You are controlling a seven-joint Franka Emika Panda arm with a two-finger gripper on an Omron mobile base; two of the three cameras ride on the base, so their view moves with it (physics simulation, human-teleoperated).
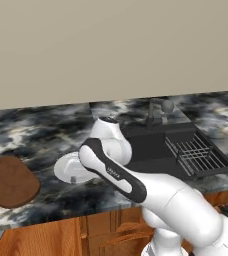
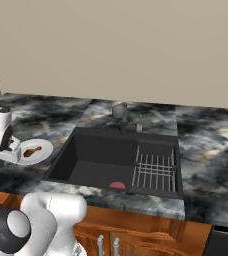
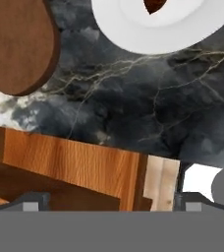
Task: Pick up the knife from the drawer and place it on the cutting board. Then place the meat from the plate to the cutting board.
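In the hand view you look down past the gripper, whose two dark fingertips stand fully apart with nothing between them. Below them lies the drawer, pulled out from under the edge of the dark marbled counter; you cannot make out the knife inside it. Beyond the counter edge you see the cutting board at upper left and the white plate at upper right, near each other but apart, with the meat on the plate. In the left base view, the cutting board lies left of the plate, the arm partly covering the plate. In the right base view, the meat rests on the plate, left of the black sink, which holds a pink-red lump.
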